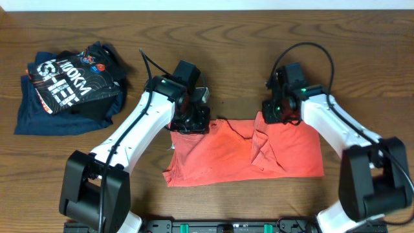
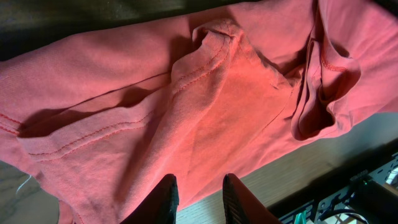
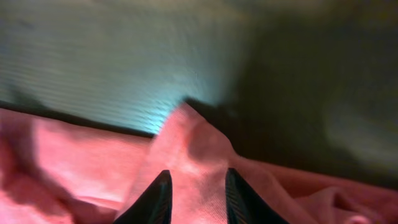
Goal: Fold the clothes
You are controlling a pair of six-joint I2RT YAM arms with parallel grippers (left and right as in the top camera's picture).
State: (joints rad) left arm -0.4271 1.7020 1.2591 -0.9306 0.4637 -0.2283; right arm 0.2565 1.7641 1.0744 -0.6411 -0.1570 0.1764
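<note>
Right tool (image 3: 196,182) is part open over the far edge of the coral-red shirt (image 1: 246,155); left tool (image 2: 199,185) is held apart over the far-left corner. Its long axis is laid crosswise on the tabletop (image 1: 213,39).

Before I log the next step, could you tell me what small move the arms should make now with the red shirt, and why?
Probably move the right gripper left over the shirt's loose fold, keeping the left arm still. The right gripper is part open above the coral-red shirt, holding nothing. The left gripper sits at the other far corner, its grip unclear. The shirt lies spread but wrinkled.
</note>
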